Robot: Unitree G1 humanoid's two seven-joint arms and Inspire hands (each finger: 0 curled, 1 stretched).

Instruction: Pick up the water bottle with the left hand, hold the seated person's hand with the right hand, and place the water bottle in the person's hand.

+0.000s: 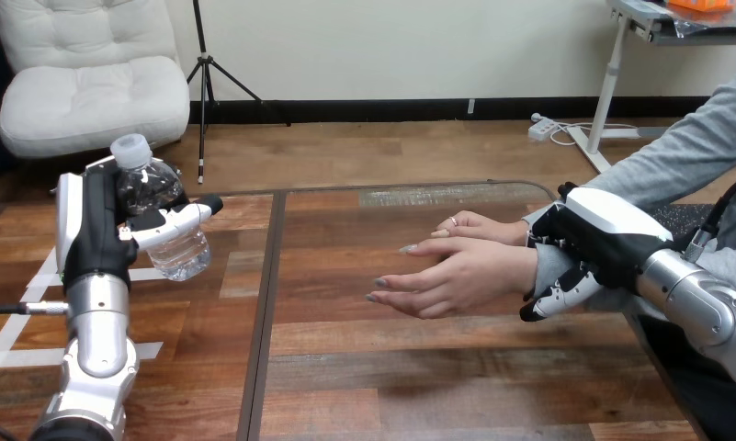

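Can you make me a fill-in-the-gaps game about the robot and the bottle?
1. The left hand holds the water bottle, which has a ____ cap.
2. The right hand curls round the person's wrist at the view's ____ side.
3. The person's nearer hand is open and holds ____.
Missing words: white, right, nothing.

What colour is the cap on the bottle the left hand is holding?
White cap on a clear water bottle, seen best in the head view.
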